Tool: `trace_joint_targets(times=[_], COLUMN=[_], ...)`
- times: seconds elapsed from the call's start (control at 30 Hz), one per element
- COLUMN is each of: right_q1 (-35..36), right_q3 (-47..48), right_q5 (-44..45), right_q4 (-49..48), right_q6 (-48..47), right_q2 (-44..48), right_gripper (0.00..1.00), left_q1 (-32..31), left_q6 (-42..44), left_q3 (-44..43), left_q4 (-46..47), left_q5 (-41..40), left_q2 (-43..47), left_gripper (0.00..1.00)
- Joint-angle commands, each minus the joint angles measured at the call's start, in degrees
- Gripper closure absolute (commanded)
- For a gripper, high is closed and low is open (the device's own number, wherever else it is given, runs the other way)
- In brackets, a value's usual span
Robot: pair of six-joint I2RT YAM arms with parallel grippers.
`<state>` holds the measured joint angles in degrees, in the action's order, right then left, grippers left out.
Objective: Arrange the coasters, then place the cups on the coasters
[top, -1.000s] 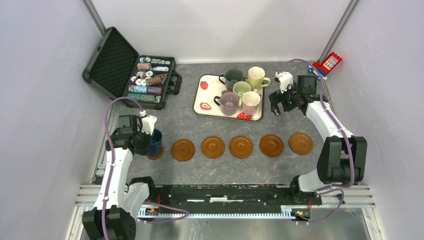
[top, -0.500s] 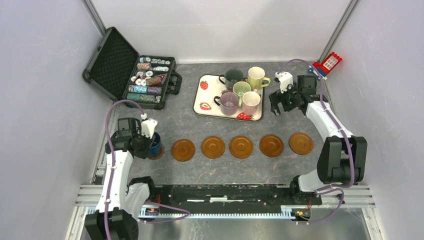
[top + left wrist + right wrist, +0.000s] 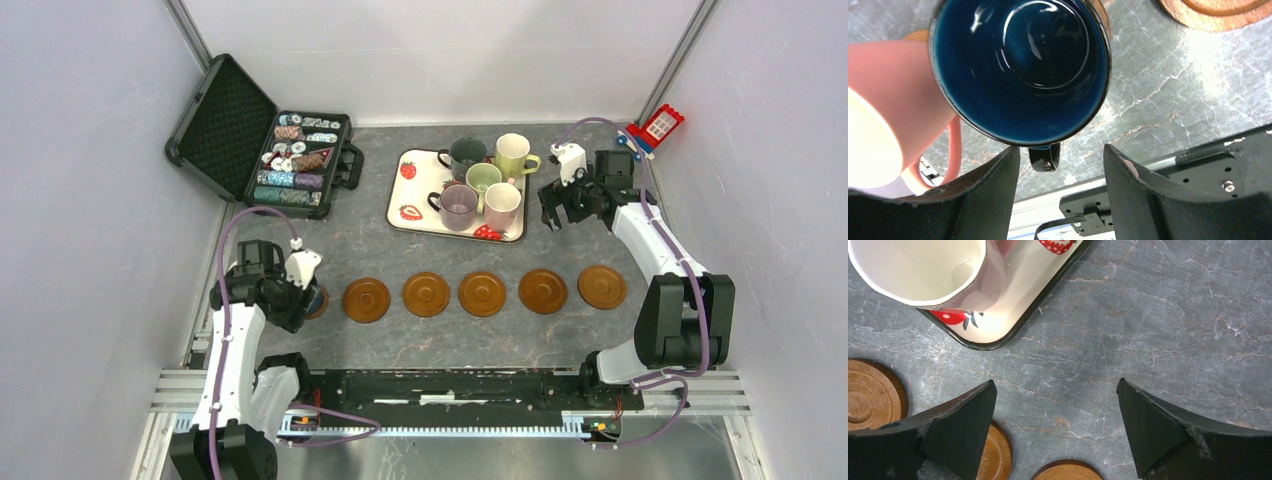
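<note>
Five mugs (image 3: 483,178) are being carried by the strawberry tray (image 3: 400,192), poker chips (image 3: 295,160) by the open case (image 3: 220,125), with left gripper (image 3: 1061,150) and right gripper (image 3: 1055,387) being shown spread.

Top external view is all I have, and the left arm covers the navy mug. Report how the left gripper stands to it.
Observer: From the left wrist, the left gripper is open. Its fingers stand either side of the navy mug handle, and neither appears to touch it.
Operator: Report what stands next to that mug.
Observer: A pink mug stands close beside it. I cannot tell whether they touch.
Operator: Check under the right gripper.
Observer: From the right wrist, the right gripper is open and holds nothing. It hangs over bare table, just off a corner of the strawberry tray.
</note>
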<state>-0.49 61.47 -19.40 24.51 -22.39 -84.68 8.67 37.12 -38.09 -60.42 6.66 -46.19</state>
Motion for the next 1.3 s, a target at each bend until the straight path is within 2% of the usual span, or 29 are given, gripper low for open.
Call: trace_joint_targets(times=[0.0,0.57,0.63,0.73,0.93,1.03,1.17,1.27], right_q1=[0.21,0.16,0.21,0.14,0.15,0.17,0.22,1.31], right_q3=[1.09,0.86,0.85,1.09,2.26,3.53,5.71,7.67], right_q5=[-0.31,-0.06,-0.10,-0.34,-1.58,-2.95,-8.14,-10.50], right_q4=[-0.68,-0.87,-0.94,-0.83,-0.70,-0.31,2.64,4.60], right_q6=[-0.46,-0.99,-0.90,-0.65,-0.28,-1.02,-7.05,-10.00], right_q2=[0.50,0.31,0.16,0.09,-0.02,-0.46,-1.71,-3.05], right_gripper=[0.02,0.02,0.02,0.02,0.02,0.02,0.02,0.02], left_q1=[0.39,0.39,0.37,0.38,0.40,0.38,0.00,-1.71], left_q6=[4.33,6.82,6.48,6.70,6.43,4.05,-0.32,-4.58], left_q3=[-2.43,-5.04,-5.61,-7.96,-18.33,-26.23,-36.45,-41.49], left_q4=[-3.17,-6.98,-7.36,-9.61,-16.17,-17.62,-17.80,-14.74], left_q5=[1.75,6.75,6.15,5.54,5.69,8.98,14.02,15.09], left_q2=[-1.47,-5.13,-4.94,-4.87,-6.67,-11.62,-20.34,-25.59], left_gripper=[0.31,0.37,0.34,0.22,0.01,0.00,0.00,0.00])
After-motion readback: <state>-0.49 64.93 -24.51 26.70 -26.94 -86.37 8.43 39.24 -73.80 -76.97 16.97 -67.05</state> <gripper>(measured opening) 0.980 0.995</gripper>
